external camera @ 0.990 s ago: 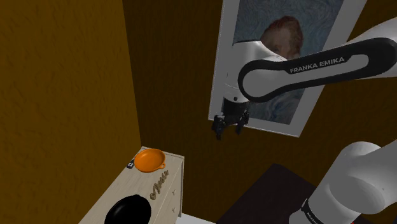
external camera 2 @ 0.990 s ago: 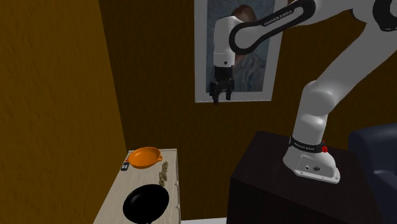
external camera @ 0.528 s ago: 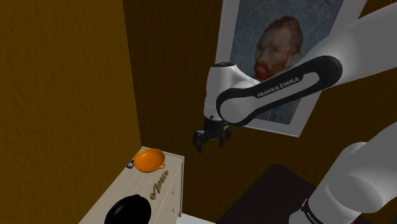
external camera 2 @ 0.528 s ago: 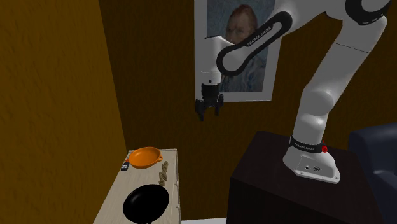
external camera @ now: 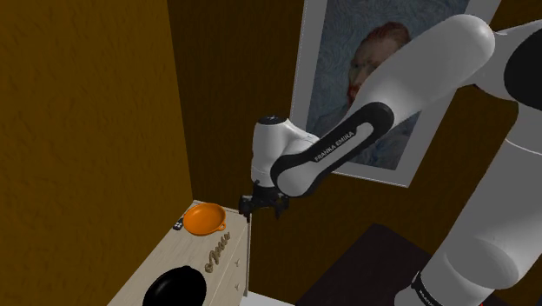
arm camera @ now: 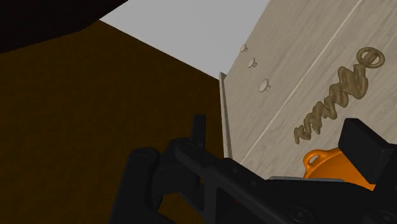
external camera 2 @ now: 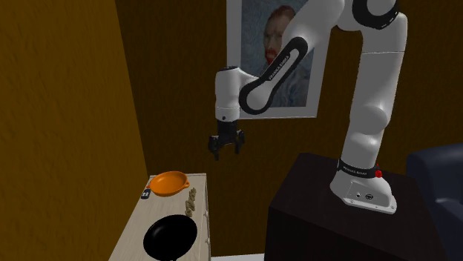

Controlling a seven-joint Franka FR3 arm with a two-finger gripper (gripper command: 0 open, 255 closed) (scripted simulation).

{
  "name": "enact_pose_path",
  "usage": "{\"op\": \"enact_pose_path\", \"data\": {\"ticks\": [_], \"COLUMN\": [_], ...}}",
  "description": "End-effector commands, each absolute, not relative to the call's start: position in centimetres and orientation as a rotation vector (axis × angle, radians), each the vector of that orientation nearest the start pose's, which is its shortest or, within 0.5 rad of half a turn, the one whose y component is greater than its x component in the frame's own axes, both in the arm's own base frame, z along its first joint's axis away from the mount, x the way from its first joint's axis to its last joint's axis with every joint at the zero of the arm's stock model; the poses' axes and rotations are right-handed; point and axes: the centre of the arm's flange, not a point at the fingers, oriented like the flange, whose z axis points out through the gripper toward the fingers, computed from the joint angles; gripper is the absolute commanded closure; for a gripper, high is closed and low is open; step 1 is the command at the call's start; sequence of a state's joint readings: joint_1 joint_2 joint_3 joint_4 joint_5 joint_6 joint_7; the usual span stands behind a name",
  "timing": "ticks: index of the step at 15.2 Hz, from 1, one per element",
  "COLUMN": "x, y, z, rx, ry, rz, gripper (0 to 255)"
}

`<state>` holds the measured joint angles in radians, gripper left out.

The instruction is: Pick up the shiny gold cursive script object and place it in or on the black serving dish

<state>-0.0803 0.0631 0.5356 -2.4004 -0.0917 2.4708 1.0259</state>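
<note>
In the shoulder view, the hand (external camera: pixel 263 210) had dropped lower and further toward the view's left than half a second earlier, and hung by the table's (external camera: pixel 152 265) far corner. The gold script object (external camera: pixel 217 253) lay unmoved on the table, between the orange bowl (external camera: pixel 204 218) and the black dish (external camera: pixel 178 285).

In the second exterior view, the hand (external camera 2: pixel 225 153) was still well above the table, its fingers spread and empty.

In the wrist view, the script (arm camera: pixel 337 95) showed between the parted fingers, beside the bowl.

A home room: a framed painting of a man (external camera: pixel 334 61) is hanging behind the white arm, a pale wooden chest of drawers (external camera: pixel 174 248) is standing below.
</note>
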Motion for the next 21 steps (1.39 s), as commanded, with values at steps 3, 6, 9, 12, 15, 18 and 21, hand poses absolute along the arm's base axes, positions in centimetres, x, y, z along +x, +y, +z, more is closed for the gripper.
{"op": "enact_pose_path", "data": {"ticks": [3, 6, 9, 12, 15, 18, 21], "x": [47.2, 49.3, 51.6, 53.9, 56.3, 57.3, 57.4], "y": [24.3, 25.8, 27.2, 28.5, 29.7, 30.1, 30.0], "z": [25.3, 22.4, 19.5, 16.6, 13.8, 12.2, 10.7], "rx": [-3.016, -2.99, -2.962, -2.931, -2.898, -2.886, -2.886], "ry": [0.894, 0.975, 1.056, 1.136, 1.215, 1.243, 1.243], "rz": [-0.064, -0.075, -0.087, -0.098, -0.109, -0.113, -0.113], "gripper": [0, 0, 0, 0, 0, 0, 0]}}
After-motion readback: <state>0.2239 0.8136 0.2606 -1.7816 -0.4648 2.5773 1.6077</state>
